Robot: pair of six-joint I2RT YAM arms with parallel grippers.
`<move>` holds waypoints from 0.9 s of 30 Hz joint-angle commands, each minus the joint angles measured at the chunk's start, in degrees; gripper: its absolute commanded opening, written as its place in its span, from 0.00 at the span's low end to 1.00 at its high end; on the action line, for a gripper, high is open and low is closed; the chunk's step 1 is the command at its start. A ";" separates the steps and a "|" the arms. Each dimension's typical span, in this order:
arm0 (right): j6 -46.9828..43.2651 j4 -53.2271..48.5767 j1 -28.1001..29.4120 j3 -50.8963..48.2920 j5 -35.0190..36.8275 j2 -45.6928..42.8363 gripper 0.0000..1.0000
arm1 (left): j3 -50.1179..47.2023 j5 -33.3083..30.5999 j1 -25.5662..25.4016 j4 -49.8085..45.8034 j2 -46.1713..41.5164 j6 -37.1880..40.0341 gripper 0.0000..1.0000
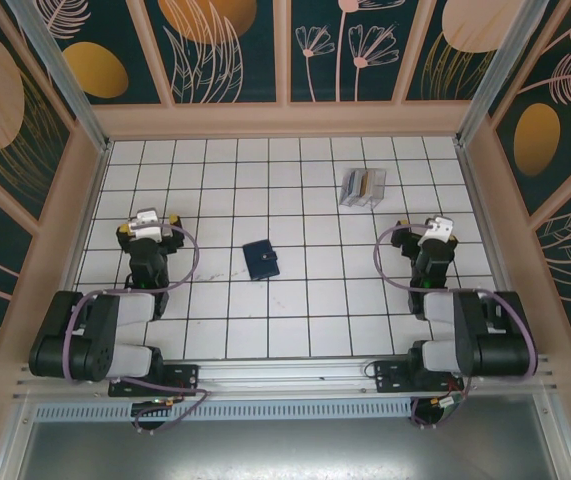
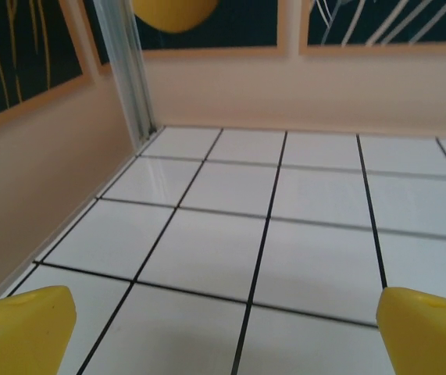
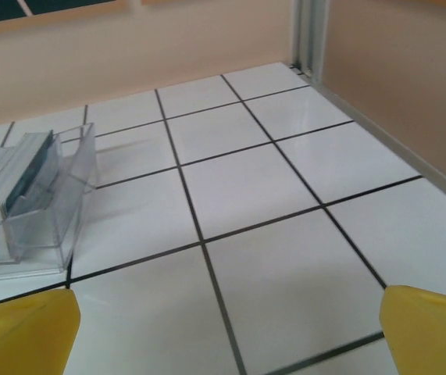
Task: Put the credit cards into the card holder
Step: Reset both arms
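Observation:
The card holder (image 1: 260, 259), a small dark navy wallet, lies folded shut on the white tiled floor between the two arms. The credit cards (image 1: 360, 185) stand upright in a clear plastic rack (image 1: 363, 188) at the back, right of centre; the right wrist view has the cards (image 3: 12, 195) at its left edge. My left gripper (image 1: 151, 224) is to the left of the wallet, open and holding nothing, its yellow fingertips (image 2: 19, 328) wide apart over bare tile. Over at the right, below the rack, my right gripper (image 1: 431, 232) stands open, its fingertips (image 3: 429, 328) spread over bare tile.
Wooden walls with dark floral panels enclose the tiled floor (image 1: 295, 310) on three sides. An aluminium post (image 2: 129, 70) marks the back left corner. The arm bases sit on a metal rail (image 1: 285, 380) at the near edge.

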 commanded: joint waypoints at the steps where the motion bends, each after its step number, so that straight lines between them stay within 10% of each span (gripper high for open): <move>1: 0.10 12.08 -1.82 1.90 -5.00 6.70 0.99 | -1.02 1.38 1.48 12.37 6.99 -3.49 0.99; 27: -1.17 15.01 0.16 1.64 -1.35 9.46 0.99 | -0.65 -0.27 2.05 11.80 7.12 -4.52 0.99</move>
